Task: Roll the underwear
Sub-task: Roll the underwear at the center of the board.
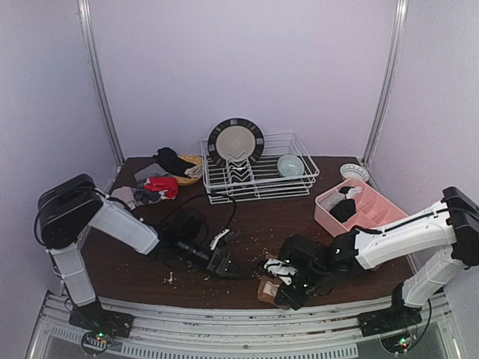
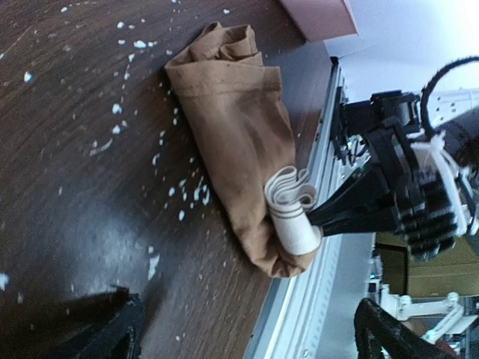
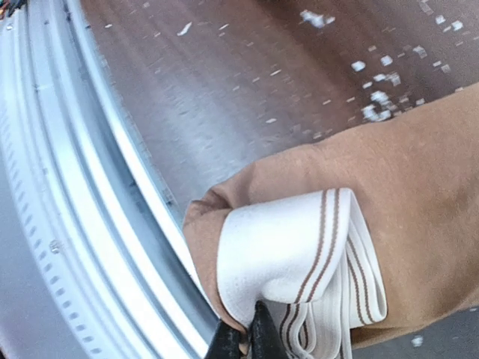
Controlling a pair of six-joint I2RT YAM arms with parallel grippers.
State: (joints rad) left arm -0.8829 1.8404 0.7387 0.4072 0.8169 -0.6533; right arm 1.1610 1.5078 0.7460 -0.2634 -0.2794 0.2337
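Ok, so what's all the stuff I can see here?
brown underwear: one, white band, near edge
underwear pile: several, black, red, grey, far left
dish: one, yellow, under the pile
rack: one, white wire, back middle
plate: one, black-rimmed, upright in rack
bowl: one, pale green, in rack
small bowl: one, patterned, far right
tray: one, pink, right, cloth inside
table: one, dark brown
crumbs: many, white, scattered
left gripper: one, black, open, mid-table
right gripper: one, black, shut on brown underwear's band

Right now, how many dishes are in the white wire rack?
2: a dark-rimmed plate standing upright at the left of the rack, a pale green bowl at its right. None seems hidden.
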